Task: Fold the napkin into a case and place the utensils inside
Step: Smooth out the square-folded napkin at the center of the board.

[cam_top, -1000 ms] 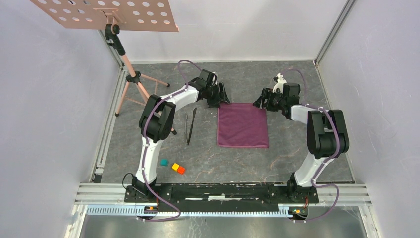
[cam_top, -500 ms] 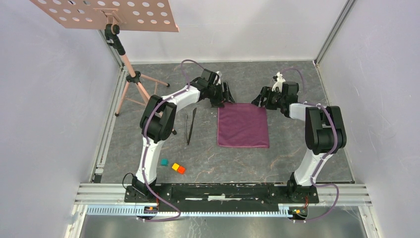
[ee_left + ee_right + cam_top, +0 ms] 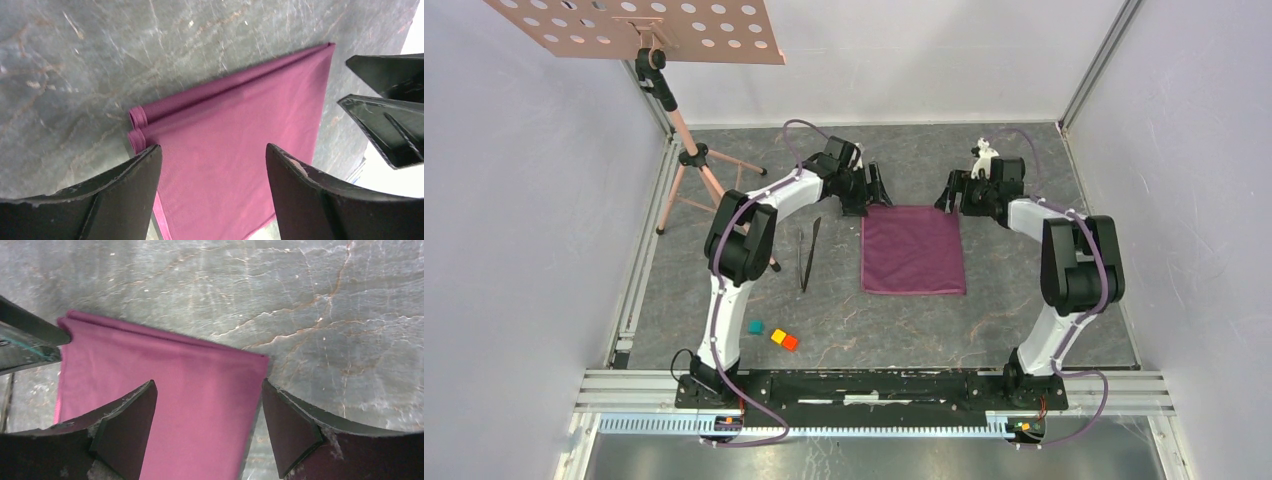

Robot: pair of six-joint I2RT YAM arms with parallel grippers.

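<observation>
Beyond the napkin's (image 3: 913, 250) far left corner, the left fingers (image 3: 877, 195) have drawn back a little and stand spread, gripping nothing. Beyond its far right corner, the right fingers (image 3: 950, 195) have pulled away likewise, also spread and empty. One folded napkin lies flat on the table (image 3: 1024, 260), just nearer than both pairs. Left of the left fingers stands one tripod stand (image 3: 674, 110). Nearer lie two utensils (image 3: 807, 255) side by side, and nearer still three blocks (image 3: 778, 336).
</observation>
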